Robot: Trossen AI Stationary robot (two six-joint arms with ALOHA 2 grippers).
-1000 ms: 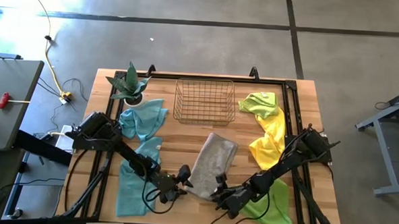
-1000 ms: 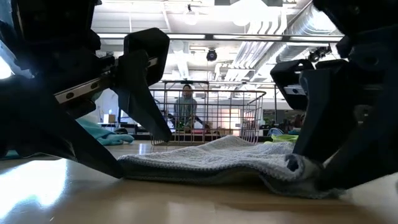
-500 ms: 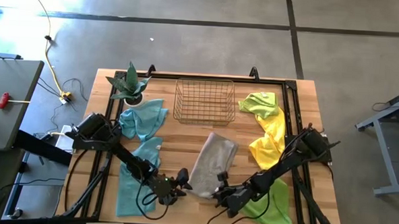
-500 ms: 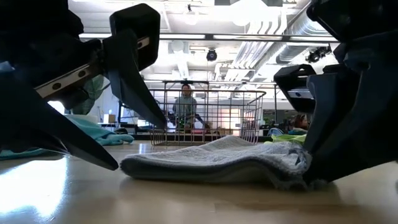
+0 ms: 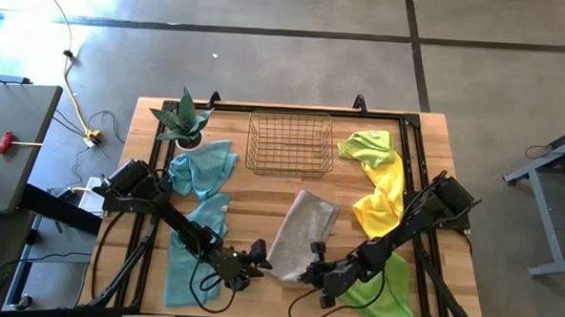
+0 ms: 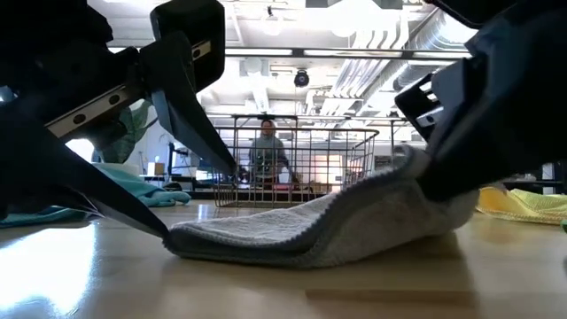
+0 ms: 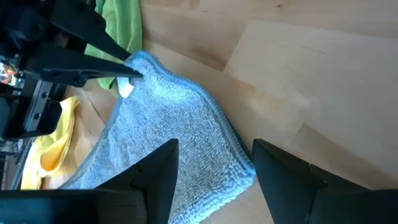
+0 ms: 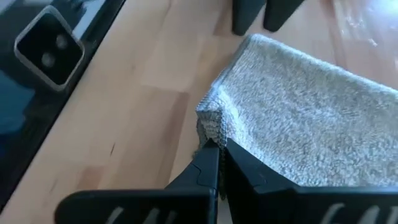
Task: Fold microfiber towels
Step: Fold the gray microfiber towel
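One corner of the grey towel (image 8: pixel 311 118) is clamped in the right gripper (image 8: pixel 214 140); left gripper (image 7: pixel 211 171) fingers apart. That thin pinch could slip when lifted.

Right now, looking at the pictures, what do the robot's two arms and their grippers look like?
Both arms are dark, nearly black, built of slim jointed segments with thin black cables looping alongside. The left gripper and right gripper each end in two flat, tapering black fingers. In the low view, a pale strip with small holes runs along the left gripper's finger mount.
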